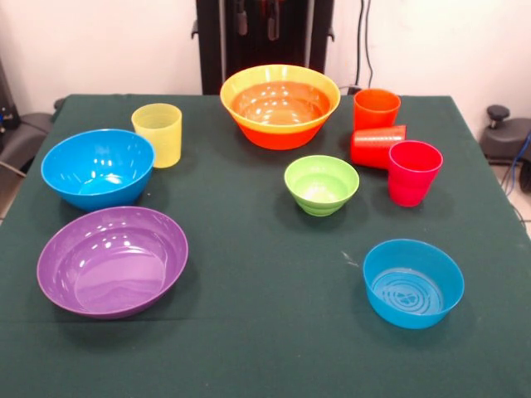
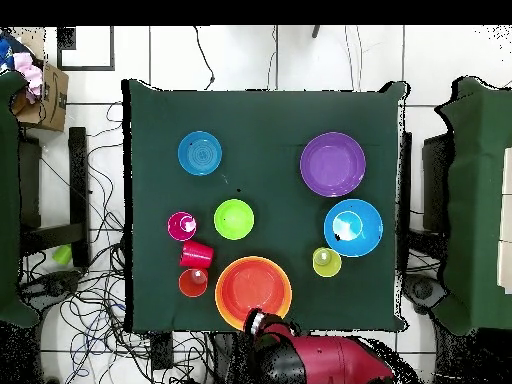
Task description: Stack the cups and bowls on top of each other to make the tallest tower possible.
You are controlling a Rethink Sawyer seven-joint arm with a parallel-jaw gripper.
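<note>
A large yellow-rimmed bowl (image 1: 280,104) (image 2: 253,292) with an orange-red body stands at the table's robot side. It looks like two nested bowls, and I cannot tell which is inside. Two blue bowls (image 1: 98,166) (image 1: 412,282), a purple bowl (image 1: 112,259) and a small green bowl (image 1: 321,184) stand apart, all upright. The yellow cup (image 1: 158,133), orange cup (image 1: 376,108) and magenta cup (image 1: 413,172) stand upright. Between the last two, the red cup (image 1: 377,145) lies on its side. My gripper (image 2: 258,322) hangs drawn back at the table's edge beside the large bowl, holding nothing that I can see.
Dark green cloth covers the table (image 1: 249,332). Cables lie on the floor around the red arm (image 2: 330,360). Other green-covered tables (image 2: 475,200) flank this one, and a cardboard box (image 2: 40,90) sits at one corner.
</note>
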